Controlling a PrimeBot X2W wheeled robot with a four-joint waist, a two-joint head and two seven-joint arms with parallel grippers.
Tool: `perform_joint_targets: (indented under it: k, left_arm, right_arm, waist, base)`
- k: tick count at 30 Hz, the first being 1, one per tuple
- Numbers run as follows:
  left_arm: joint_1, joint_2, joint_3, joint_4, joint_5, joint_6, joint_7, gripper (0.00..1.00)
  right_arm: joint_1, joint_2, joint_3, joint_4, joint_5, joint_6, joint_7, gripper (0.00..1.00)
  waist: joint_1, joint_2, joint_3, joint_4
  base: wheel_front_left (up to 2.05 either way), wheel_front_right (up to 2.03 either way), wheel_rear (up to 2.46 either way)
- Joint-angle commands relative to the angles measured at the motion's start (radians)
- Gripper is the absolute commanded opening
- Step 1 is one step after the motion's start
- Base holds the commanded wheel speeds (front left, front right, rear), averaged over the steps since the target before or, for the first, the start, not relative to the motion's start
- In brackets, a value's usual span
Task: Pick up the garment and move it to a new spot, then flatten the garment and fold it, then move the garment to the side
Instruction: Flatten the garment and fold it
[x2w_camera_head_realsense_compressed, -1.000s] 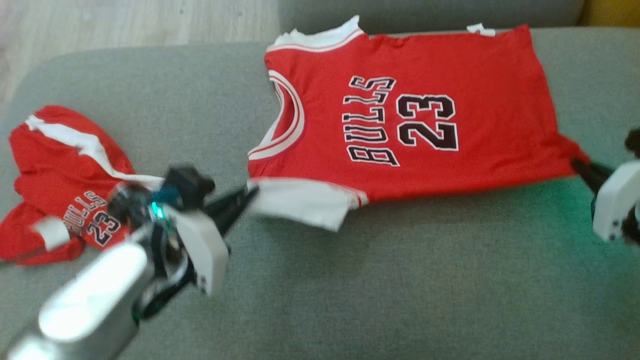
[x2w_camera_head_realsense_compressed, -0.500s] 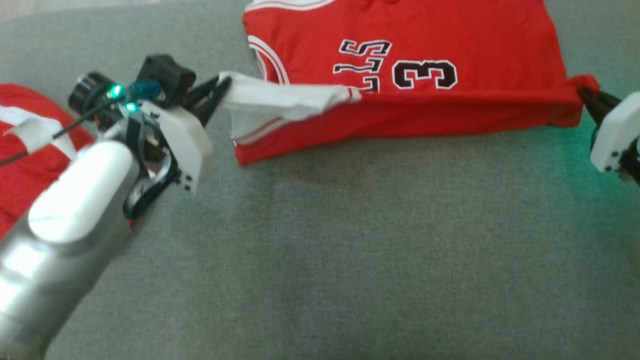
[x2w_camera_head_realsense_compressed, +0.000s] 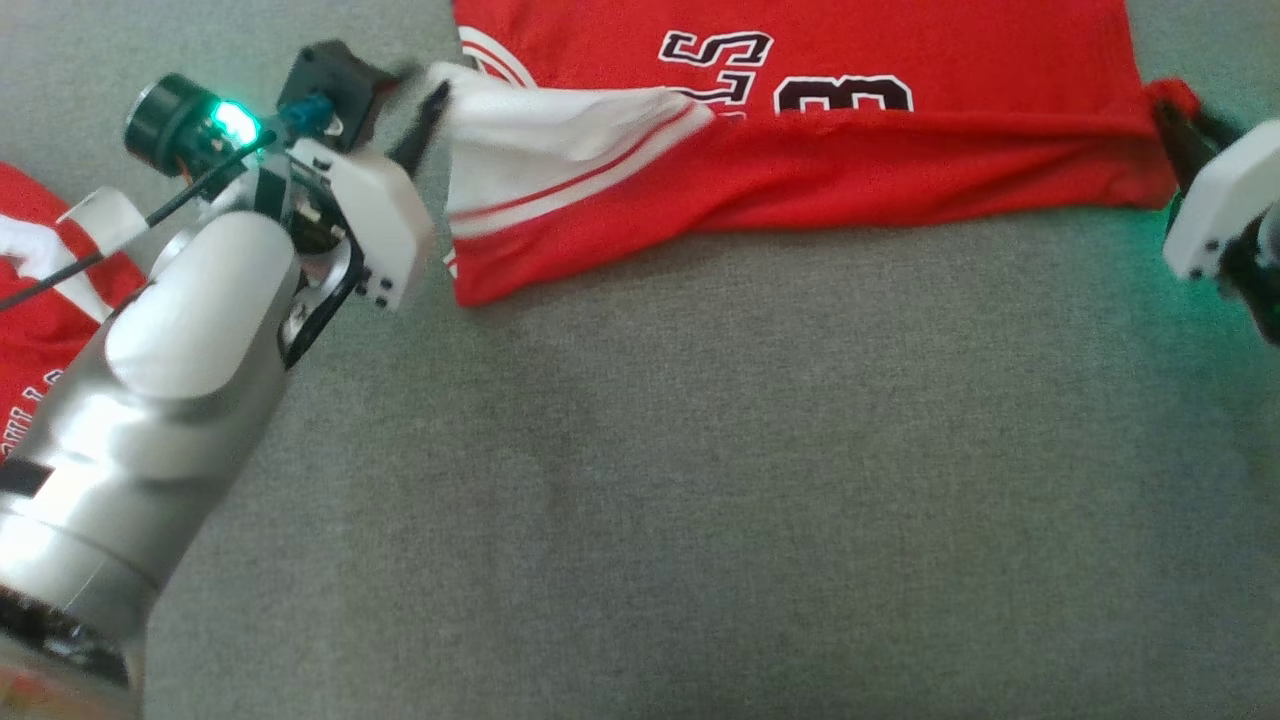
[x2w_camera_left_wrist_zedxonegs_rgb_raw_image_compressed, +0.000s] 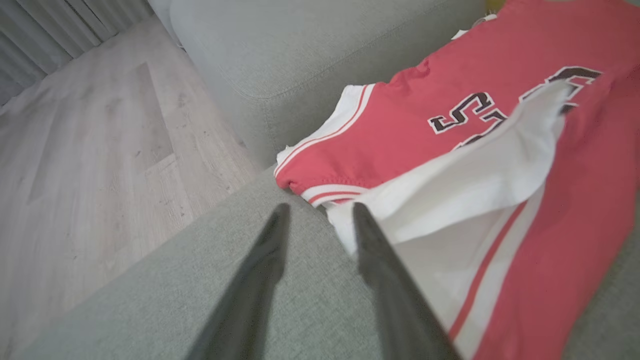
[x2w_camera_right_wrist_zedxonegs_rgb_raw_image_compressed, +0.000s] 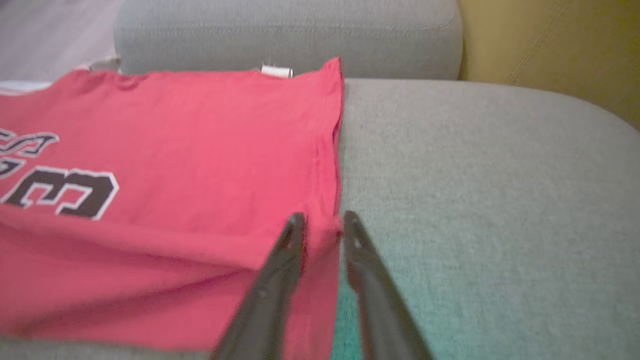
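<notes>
Head view: red jersey (x2w_camera_head_realsense_compressed: 900, 160) lies on grey sofa (x2w_camera_head_realsense_compressed: 700, 450) at top of frame, its near edge turned up over the body, white armhole trim showing at its left end. Left claw (x2w_camera_head_realsense_compressed: 420, 85) sits at that white end; fingers blurred, spread hard to read here. Right claw (x2w_camera_head_realsense_compressed: 1175, 120) is at the jersey's right corner, which bunches against a dark finger. Second red garment (x2w_camera_head_realsense_compressed: 40, 300) at far left, beside the left arm. Left wrist view: left claw open, bare sofa in the gap, nothing held; one finger's edge lies against the white trim. Wood floor (x2w_camera_left_wrist_zedxonegs_rgb_raw_image_compressed: 100, 150) beyond the sofa. Right wrist view: right claw narrowly open, the jersey's corner hem lying in the gap, no pinch to be seen. Jersey spreads flat toward the sofa back, white tag (x2w_camera_right_wrist_zedxonegs_rgb_raw_image_compressed: 276, 71) at its far corner. Yellow surface (x2w_camera_right_wrist_zedxonegs_rgb_raw_image_compressed: 550, 40) at top right.
</notes>
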Motion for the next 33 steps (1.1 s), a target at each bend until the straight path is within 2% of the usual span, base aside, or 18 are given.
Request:
perform_joint_targets:
  k: [1,6,9,12,14,17,18,19,22,23,27,33]
  left_arm:
    - [-0.071,0.019,0.047,0.002,0.015,0.024,-0.034,1.00]
    - [-0.089,-0.044,0.117,0.069,0.006,0.140,-0.224,1.00]
    - [-0.068,-0.083,0.157,0.087,-0.019,0.177,-0.339,1.00]
    - [-0.030,-0.114,0.204,0.072,-0.043,0.212,-0.397,1.00]
    - [0.012,-0.129,0.246,0.037,-0.056,0.238,-0.409,1.00]
    - [0.104,-0.143,0.330,-0.099,-0.031,0.283,-0.411,1.00]
    - [0.148,-0.147,0.353,-0.149,-0.011,0.293,-0.411,1.00]
    - [0.244,-0.165,0.403,-0.237,0.020,0.309,-0.411,1.00]
    - [0.387,-0.191,0.447,-0.332,0.076,0.307,-0.411,1.00]
    - [0.387,-0.191,0.447,-0.332,0.076,0.307,-0.411,1.00]
    - [0.584,-0.232,0.495,-0.374,0.125,0.278,-0.411,1.00]
    - [0.633,-0.249,0.532,-0.330,0.172,0.241,-0.412,1.00]
  right_arm:
    - [-0.023,-0.004,-0.017,0.001,-0.008,-0.001,-0.042,1.00]
    - [-0.038,0.027,-0.074,0.034,-0.010,-0.001,-0.215,1.00]
    - [-0.018,0.045,-0.099,0.027,-0.009,-0.001,-0.307,1.00]
    - [0.017,0.054,-0.150,-0.007,-0.023,-0.001,-0.350,1.00]
    - [0.044,0.054,-0.234,-0.079,-0.060,-0.001,-0.354,1.00]
    - [0.158,0.081,-0.412,-0.236,-0.179,-0.001,-0.354,1.00]
    - [0.210,0.103,-0.468,-0.289,-0.229,-0.001,-0.354,1.00]
    - [0.321,0.166,-0.575,-0.394,-0.318,-0.001,-0.355,1.00]
    - [0.476,0.265,-0.686,-0.526,-0.442,-0.001,-0.355,1.00]
    - [0.476,0.265,-0.686,-0.526,-0.442,-0.001,-0.355,1.00]
    - [0.659,0.406,-0.772,-0.653,-0.562,-0.001,-0.355,1.00]
    - [0.725,0.460,-0.779,-0.714,-0.611,-0.001,-0.355,1.00]
  waist:
    - [-0.0001,0.0000,0.005,0.000]
    - [-0.0001,0.0000,-0.008,0.008]
    - [-0.0001,0.0000,-0.034,0.014]
    - [-0.0001,0.0000,-0.066,0.018]
    - [-0.0001,0.0000,-0.086,0.018]
    - [-0.0001,0.0000,-0.113,0.017]
    - [-0.0001,0.0000,-0.122,0.015]
    - [-0.0001,0.0000,-0.142,0.013]
    - [-0.0001,0.0000,-0.169,0.009]
    - [-0.0001,0.0000,-0.169,0.009]
    - [-0.0001,0.0000,-0.196,0.001]
    - [-0.0001,0.0000,-0.183,-0.018]
  base:
    - [0.00,0.00,0.00]
    - [0.00,0.00,0.00]
    - [0.00,0.00,0.00]
    - [0.00,0.00,0.00]
    - [0.00,0.00,0.00]
    - [0.00,0.00,0.00]
    - [0.00,0.00,0.00]
    - [0.00,0.00,0.00]
    - [0.00,0.00,0.00]
    - [0.00,0.00,0.00]
    - [0.00,0.00,0.00]
    - [0.00,0.00,0.00]
